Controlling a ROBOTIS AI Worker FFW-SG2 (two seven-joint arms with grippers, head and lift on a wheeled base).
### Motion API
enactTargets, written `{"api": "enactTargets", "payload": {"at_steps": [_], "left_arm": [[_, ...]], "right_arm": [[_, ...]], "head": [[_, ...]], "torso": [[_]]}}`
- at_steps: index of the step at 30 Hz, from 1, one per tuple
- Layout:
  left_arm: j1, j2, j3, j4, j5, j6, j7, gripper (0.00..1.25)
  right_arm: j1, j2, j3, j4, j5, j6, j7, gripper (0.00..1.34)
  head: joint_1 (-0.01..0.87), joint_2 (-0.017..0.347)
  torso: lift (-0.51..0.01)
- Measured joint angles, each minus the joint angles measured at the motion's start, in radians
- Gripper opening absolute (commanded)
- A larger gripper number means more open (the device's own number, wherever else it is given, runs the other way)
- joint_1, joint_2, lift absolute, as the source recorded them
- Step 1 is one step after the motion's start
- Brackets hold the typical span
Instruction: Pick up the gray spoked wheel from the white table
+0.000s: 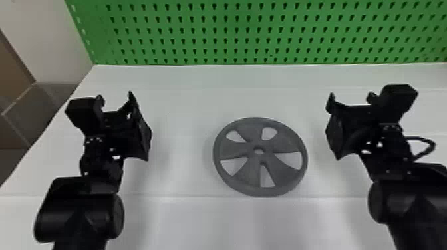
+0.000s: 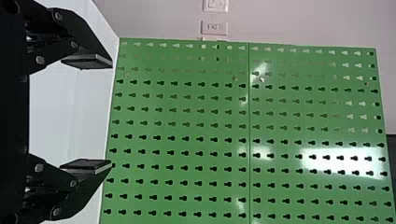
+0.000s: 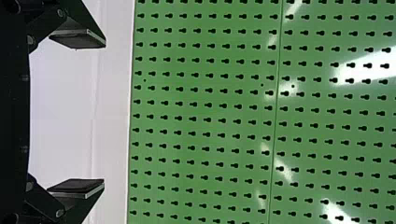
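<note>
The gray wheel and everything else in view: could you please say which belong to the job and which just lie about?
For the job:
gray spoked wheel
white table
left gripper
right gripper

Merely background:
green pegboard behind the table
wall plates

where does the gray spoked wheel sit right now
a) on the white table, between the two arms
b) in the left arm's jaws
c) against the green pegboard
a, the gray spoked wheel lies on the white table with an arm to either side of it, touching neither

gray spoked wheel (image 1: 246,169) | five openings | flat on white table (image 1: 186,219)
</note>
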Motion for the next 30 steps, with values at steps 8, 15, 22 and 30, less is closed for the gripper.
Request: {"api": "enactTargets", "payload": {"at_steps": [8, 15, 22, 30], "left_arm": [[0.002, 0.000, -0.003, 0.000, 0.000, 0.000, 0.002, 0.76], [0.006, 0.000, -0.001, 0.000, 0.000, 0.000, 0.003, 0.76], [0.010, -0.001, -0.002, 0.000, 0.003, 0.000, 0.006, 0.76], [0.010, -0.001, -0.008, 0.000, 0.006, 0.000, 0.008, 0.76]], "right_arm": [[-0.003, 0.005, 0.000, 0.000, 0.004, 0.001, 0.000, 1.11], [-0.005, 0.007, 0.003, 0.000, 0.005, 0.001, 0.000, 1.11], [-0.009, 0.008, 0.007, 0.000, 0.007, 0.001, 0.000, 1.11], [-0.007, 0.008, 0.007, 0.000, 0.006, 0.001, 0.000, 1.11]], "head": [[0.779, 0.074], [0.779, 0.074], [0.779, 0.074], [0.779, 0.074]], "torso": [[-0.079], [-0.079], [-0.079], [-0.079]]}}
